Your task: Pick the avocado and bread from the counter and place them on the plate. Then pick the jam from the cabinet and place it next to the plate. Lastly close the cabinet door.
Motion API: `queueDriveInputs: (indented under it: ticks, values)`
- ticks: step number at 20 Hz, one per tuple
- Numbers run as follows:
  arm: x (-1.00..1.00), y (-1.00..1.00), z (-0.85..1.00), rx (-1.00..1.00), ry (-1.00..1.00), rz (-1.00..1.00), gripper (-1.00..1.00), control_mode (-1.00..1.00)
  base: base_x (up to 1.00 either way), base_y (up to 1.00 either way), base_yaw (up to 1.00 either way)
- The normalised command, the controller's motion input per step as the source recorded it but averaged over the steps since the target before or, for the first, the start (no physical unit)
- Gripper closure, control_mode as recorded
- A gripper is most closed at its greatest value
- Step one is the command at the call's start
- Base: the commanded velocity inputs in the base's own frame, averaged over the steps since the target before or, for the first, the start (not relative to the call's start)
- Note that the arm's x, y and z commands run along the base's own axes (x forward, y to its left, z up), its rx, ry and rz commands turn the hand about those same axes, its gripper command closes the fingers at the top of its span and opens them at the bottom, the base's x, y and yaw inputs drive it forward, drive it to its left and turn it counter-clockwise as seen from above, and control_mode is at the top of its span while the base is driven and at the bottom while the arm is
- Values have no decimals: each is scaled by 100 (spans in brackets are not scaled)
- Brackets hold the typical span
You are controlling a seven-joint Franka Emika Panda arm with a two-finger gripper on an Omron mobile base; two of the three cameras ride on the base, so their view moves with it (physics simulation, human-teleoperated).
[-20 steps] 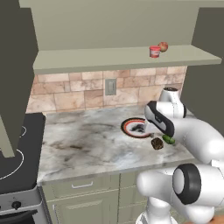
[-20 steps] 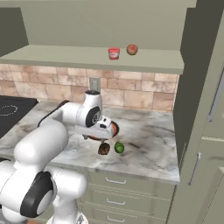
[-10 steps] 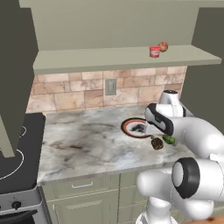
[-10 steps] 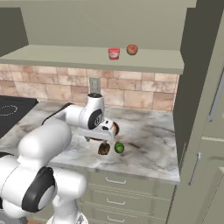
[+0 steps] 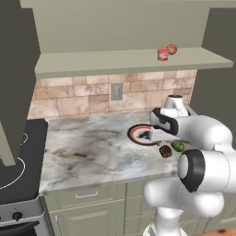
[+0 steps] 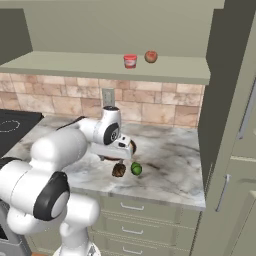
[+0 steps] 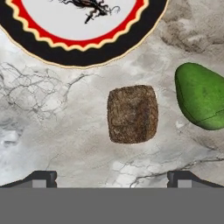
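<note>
The arm has barely moved over the bench. Gripper (image 7: pixel 112 177) jaws are fully spread, empty, above the bread (image 7: pixel 132 114). Avocado (image 7: pixel 202 96) lies beside it; plate (image 7: pixel 78 54) bare; jam (image 5: pixel 162 54) shelved. Nothing placed yet.

one avocado (image 7: pixel 201 96), one bread (image 7: pixel 132 114), one plate (image 7: pixel 78 50)

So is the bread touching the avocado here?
Apart. The hand view shows a strip of bare counter between the bread and the avocado.
</note>
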Motion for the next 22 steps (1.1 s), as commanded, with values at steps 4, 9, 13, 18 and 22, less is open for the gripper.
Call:
queueDriveInputs:
  ticks: [4,9,13,18,22]
  values:
    - [13,-4,-15,0,3,0,-100,-100,0,0,0]
    - [2,-2,-20,0,0,0,-100,-100,0,0,0]
    - [1,0,-16,0,0,0,-100,-100,0,0,0]
    - [1,0,-9,0,0,0,-100,-100,0,0,0]
    - [3,-5,-2,0,0,0,-100,-100,0,0,0]
